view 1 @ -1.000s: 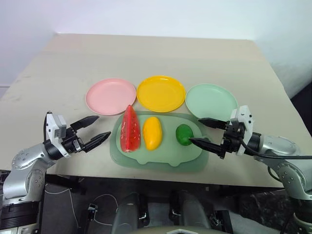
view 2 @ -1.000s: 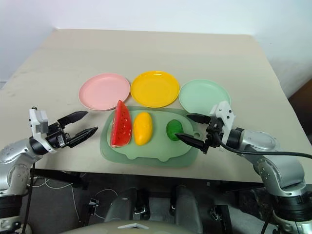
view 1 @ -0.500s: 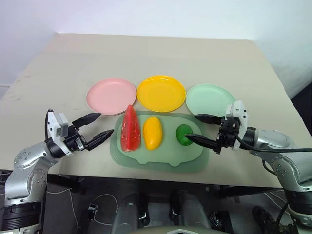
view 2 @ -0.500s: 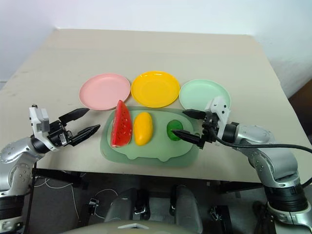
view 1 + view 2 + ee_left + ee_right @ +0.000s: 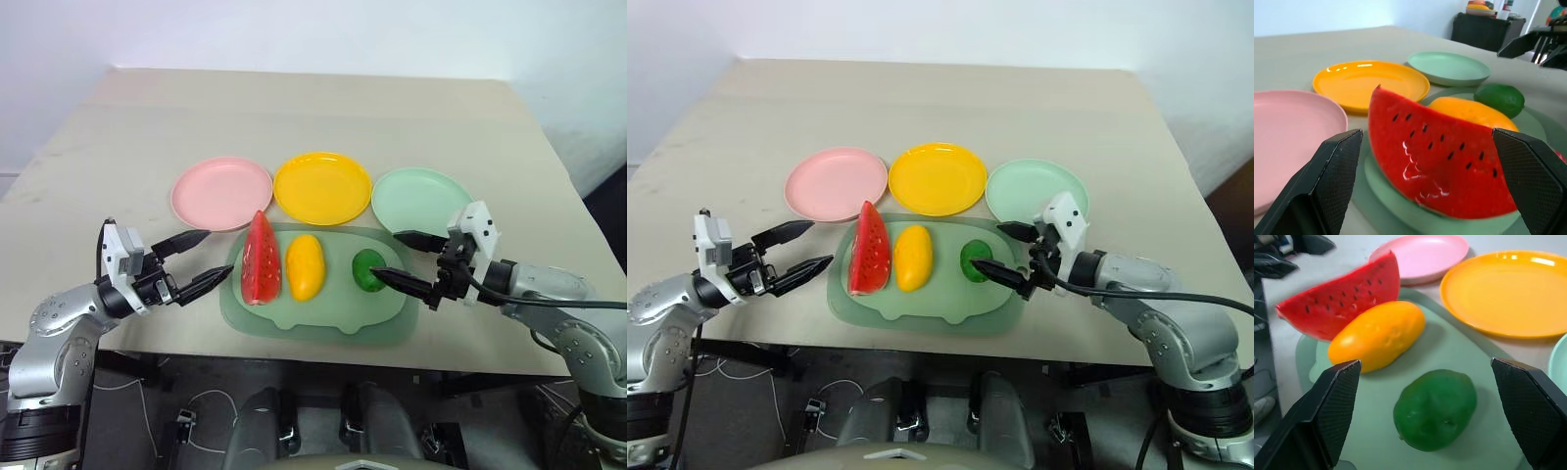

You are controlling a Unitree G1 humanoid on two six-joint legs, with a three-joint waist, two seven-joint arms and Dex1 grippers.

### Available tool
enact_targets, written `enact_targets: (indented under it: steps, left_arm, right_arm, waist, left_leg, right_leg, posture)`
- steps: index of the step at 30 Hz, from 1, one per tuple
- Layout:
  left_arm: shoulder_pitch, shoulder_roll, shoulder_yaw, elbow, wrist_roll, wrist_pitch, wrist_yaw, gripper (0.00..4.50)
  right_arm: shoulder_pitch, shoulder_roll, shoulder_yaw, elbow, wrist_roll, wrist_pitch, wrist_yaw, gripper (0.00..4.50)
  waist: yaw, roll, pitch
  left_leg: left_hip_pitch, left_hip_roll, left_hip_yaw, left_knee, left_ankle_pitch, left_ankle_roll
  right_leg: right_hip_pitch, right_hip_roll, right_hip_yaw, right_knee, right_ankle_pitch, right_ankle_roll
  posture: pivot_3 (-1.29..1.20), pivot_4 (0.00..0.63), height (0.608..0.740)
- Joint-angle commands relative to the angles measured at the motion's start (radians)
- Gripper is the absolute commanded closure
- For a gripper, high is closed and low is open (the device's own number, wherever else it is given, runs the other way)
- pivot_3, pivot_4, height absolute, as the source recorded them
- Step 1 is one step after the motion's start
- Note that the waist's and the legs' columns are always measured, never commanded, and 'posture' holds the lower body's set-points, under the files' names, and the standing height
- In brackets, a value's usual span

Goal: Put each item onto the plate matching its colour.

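On the pale green tray (image 5: 323, 318) lie a red watermelon wedge (image 5: 261, 260), a yellow mango (image 5: 306, 266) and a round green fruit (image 5: 368, 269), side by side. Behind the tray stand the pink plate (image 5: 220, 193), the yellow plate (image 5: 322, 187) and the mint green plate (image 5: 422, 201), all bare. My left gripper (image 5: 217, 257) is open just left of the tray and points at the watermelon (image 5: 1440, 171). My right gripper (image 5: 387, 257) is open at the tray's right end, with the green fruit (image 5: 1435, 409) just ahead of its fingertips and untouched.
The beige table stretches well beyond the plates to a white wall. Its front edge runs just below the tray. Cables and the floor lie under that edge.
My right gripper has tilted a little at the wrist beside the green fruit. Both grippers stay open, and the items and plates have not moved.
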Motion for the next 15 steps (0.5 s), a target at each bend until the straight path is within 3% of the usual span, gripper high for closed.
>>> enact_targets:
  steps: [1, 15]
  left_arm:
    - [-0.028, 0.009, 0.014, -0.004, -0.014, -0.002, -0.002, 0.05]
    - [-0.067, -0.015, -0.027, 0.035, 0.010, -0.022, -0.020, 0.05]
  right_arm:
    - [-0.021, 0.016, -0.016, 0.005, 0.012, 0.022, -0.036, 0.00]
    - [-0.117, 0.110, 0.166, 0.100, -0.091, 0.171, -0.166, 0.00]
  waist:
    - [0.000, 0.000, 0.000]
    - [-0.004, 0.000, 0.000]
  left_leg:
    - [0.000, 0.000, 0.000, 0.000, 0.000, 0.000]
    - [0.000, 0.000, 0.000, 0.002, 0.000, 0.000]
  right_leg:
    - [0.000, 0.000, 0.000, 0.000, 0.000, 0.000]
    - [-0.001, 0.000, 0.000, 0.005, 0.001, 0.002]
  posture:
    - [0.00, 0.150, 0.696]
    - [0.00, 0.150, 0.696]
